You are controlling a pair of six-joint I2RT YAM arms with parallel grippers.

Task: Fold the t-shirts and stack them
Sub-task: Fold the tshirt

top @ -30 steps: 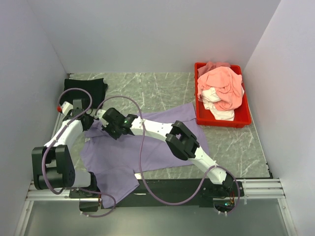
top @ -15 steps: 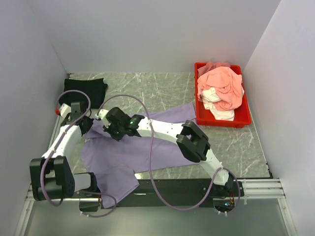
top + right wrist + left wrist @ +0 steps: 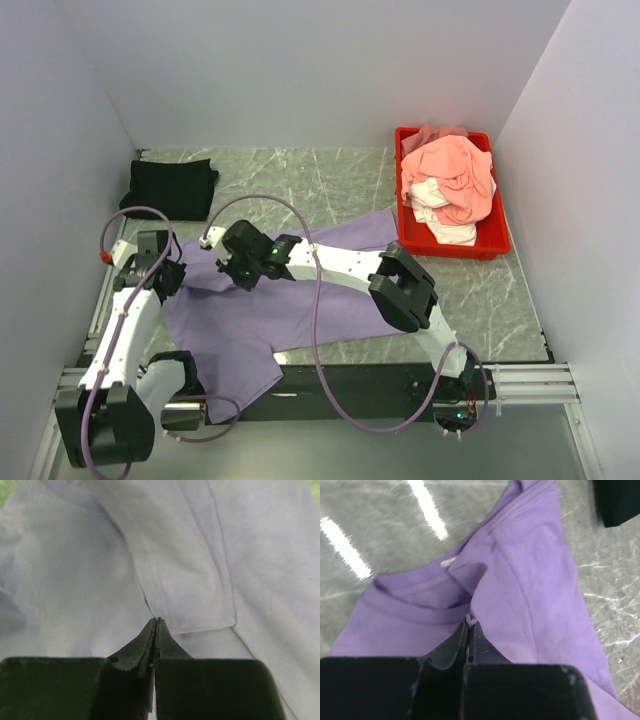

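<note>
The lavender-purple t-shirt lies spread over the near left of the table. My left gripper is shut on its cloth beside the collar, with a white scrap at the fingertips. My right gripper is shut on the shirt at a sleeve hem. The black t-shirt lies folded at the back left. The salmon-pink t-shirt and the white t-shirt lie crumpled in the red tray.
The marbled table is walled on three sides. The tray stands at the back right. A corner of the black shirt shows in the left wrist view. Purple cables arc over both arms.
My left gripper has drawn back toward the near edge, pulling the collar side of the lavender shirt with it. The right gripper stayed on the shirt while its elbow shifted right.
</note>
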